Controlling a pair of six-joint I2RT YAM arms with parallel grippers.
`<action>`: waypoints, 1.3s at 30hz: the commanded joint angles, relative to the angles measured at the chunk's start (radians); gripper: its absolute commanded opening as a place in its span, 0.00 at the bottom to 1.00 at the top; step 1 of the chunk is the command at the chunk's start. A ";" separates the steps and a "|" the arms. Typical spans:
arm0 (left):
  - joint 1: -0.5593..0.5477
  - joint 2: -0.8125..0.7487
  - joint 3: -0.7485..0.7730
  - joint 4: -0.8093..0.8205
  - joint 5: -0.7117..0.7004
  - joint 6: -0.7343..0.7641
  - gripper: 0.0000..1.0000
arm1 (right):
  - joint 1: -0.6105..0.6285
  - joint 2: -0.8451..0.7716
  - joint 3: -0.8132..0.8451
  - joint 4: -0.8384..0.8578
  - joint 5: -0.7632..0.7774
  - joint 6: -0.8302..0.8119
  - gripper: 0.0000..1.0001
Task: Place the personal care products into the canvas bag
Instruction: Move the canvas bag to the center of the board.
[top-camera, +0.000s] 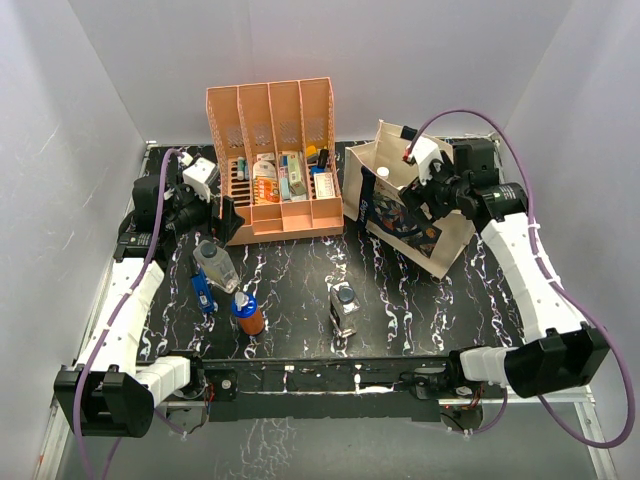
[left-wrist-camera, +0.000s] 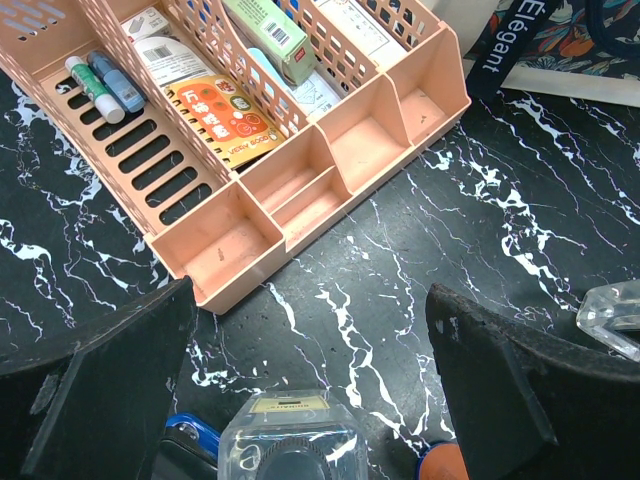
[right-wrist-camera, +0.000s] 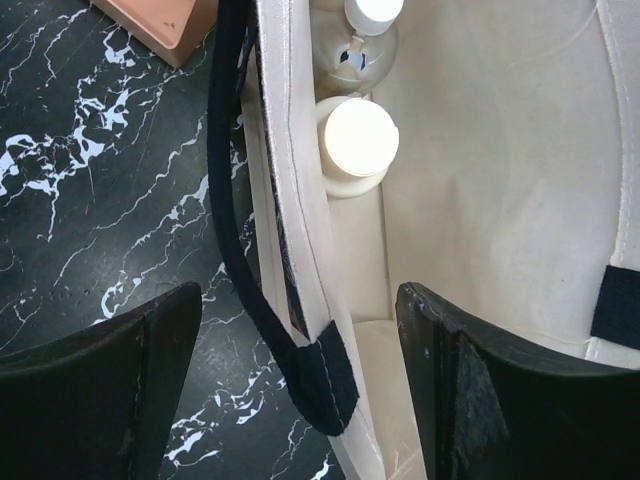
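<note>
The cream canvas bag (top-camera: 400, 215) stands at the right back. In it are the white cylinder (right-wrist-camera: 357, 140) and the clear round white-topped bottle (right-wrist-camera: 365, 30). My right gripper (right-wrist-camera: 300, 390) is open, its jaws either side of the bag's near wall and navy strap (right-wrist-camera: 235, 230); it also shows in the top view (top-camera: 418, 200). On the table stand the clear grey-capped bottle (top-camera: 215, 262), small blue bottle (top-camera: 203, 292), orange-brown blue-capped bottle (top-camera: 247, 313) and clear square dark-capped bottle (top-camera: 344, 305). My left gripper (top-camera: 228, 220) is open and empty above the grey-capped bottle (left-wrist-camera: 290, 440).
The orange file rack (top-camera: 275, 160) with packs and pens stands at the back middle, just ahead of my left gripper (left-wrist-camera: 310, 380). White walls close the sides and back. Black marbled table top (top-camera: 300, 270) lies between the bottles and the bag.
</note>
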 joint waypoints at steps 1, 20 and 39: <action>-0.002 -0.026 -0.007 0.016 0.027 0.003 0.97 | 0.005 0.016 0.005 0.025 -0.005 -0.029 0.77; -0.002 -0.027 -0.013 0.017 0.023 0.004 0.97 | 0.016 -0.070 -0.067 -0.054 -0.102 0.073 0.08; -0.002 0.001 0.000 0.017 0.004 -0.004 0.97 | 0.043 -0.141 -0.095 -0.086 -0.254 0.176 0.08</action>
